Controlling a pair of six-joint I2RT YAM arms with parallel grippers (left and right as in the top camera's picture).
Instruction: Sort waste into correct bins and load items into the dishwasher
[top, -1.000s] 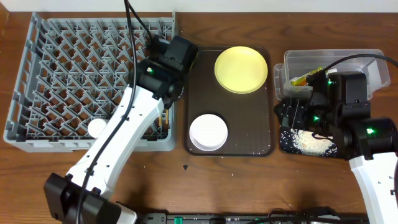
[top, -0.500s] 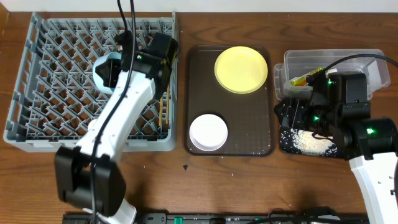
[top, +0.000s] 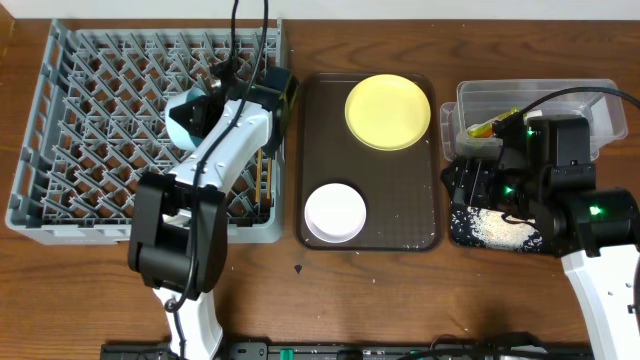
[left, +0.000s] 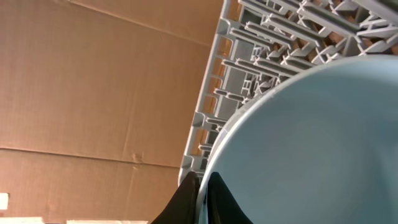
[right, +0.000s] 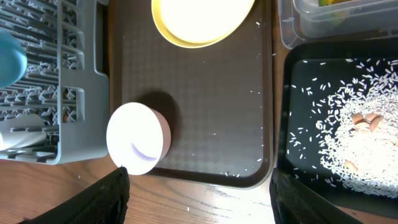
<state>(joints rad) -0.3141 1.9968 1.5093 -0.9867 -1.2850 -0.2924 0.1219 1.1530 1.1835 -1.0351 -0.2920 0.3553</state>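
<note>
Left wrist view shows left hand (left: 200, 194) pinching light-blue bowl (left: 311, 137) rim; right hand (right: 200, 196) open.

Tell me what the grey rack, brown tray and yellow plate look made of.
Grey rack: moulded plastic, matte, judging by its thin uniform pegs. Brown tray: likely plastic, finely textured surface. Yellow plate: smooth, faint sheen; plastic or ceramic, unclear.

Little bowl (top: 182, 118) sits in the left claw (top: 212, 102), above the dish rack (top: 90, 120). Right of the claw, the serving tray (top: 400, 200) carries the plate (top: 388, 112) and the other bowl (top: 335, 212).
</note>
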